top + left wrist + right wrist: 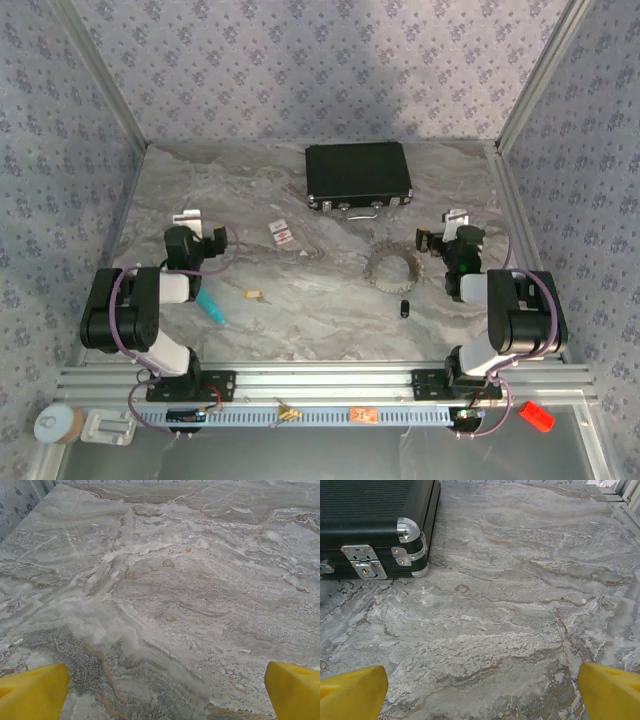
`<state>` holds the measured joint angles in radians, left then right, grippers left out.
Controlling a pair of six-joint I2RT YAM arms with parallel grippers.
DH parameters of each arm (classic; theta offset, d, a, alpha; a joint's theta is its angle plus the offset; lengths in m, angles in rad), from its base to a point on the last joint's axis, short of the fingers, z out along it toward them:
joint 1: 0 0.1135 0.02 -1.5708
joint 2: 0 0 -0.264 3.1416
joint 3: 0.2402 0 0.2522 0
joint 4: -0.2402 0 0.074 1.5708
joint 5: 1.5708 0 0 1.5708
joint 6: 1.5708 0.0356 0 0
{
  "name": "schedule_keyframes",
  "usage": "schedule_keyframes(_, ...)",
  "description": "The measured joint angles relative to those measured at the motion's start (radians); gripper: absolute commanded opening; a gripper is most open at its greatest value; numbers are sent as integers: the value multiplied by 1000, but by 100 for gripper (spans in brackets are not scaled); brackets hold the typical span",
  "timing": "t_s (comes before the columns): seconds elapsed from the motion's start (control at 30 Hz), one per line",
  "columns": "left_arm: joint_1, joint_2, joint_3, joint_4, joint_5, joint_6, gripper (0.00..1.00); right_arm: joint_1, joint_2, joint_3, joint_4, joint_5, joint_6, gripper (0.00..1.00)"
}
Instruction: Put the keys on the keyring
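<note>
A tiny key with a yellow head (pixel 255 296) lies on the marble table right of the left arm. The toothed grey keyring (pixel 392 267) lies flat near the table's middle right, just left of the right arm. My left gripper (pixel 190 221) sits at the left, above and left of the key. In its wrist view it (pixel 165 692) is open, its yellow fingertips (pixel 32 690) far apart over bare marble. My right gripper (pixel 455 221) is right of the keyring. It (pixel 482 690) is open too, yellow fingertips (pixel 610 690) wide with nothing between them.
A black case (pixel 358 175) with metal latches (pixel 362 562) stands at the back centre. A red-and-white tag (pixel 281 233) lies mid-table, a teal object (pixel 210 305) by the left arm, a small black piece (pixel 405 307) below the keyring. Patterned walls enclose the table on three sides.
</note>
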<state>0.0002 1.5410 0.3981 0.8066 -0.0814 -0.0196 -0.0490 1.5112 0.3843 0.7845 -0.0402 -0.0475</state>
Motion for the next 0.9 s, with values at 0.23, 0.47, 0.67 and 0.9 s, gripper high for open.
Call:
schedule_keyframes(0.23, 0, 0, 0, 0, 0, 0, 100, 0, 0, 0, 0, 0, 0, 99)
schedule_keyframes(0.47, 0, 0, 0, 0, 0, 0, 100, 0, 0, 0, 0, 0, 0, 99)
schedule_keyframes(0.67, 0, 0, 0, 0, 2, 0, 100, 0, 0, 0, 0, 0, 0, 99)
schedule_keyframes(0.9, 5, 0, 0, 0, 13, 0, 100, 0, 0, 0, -2, 0, 4, 99)
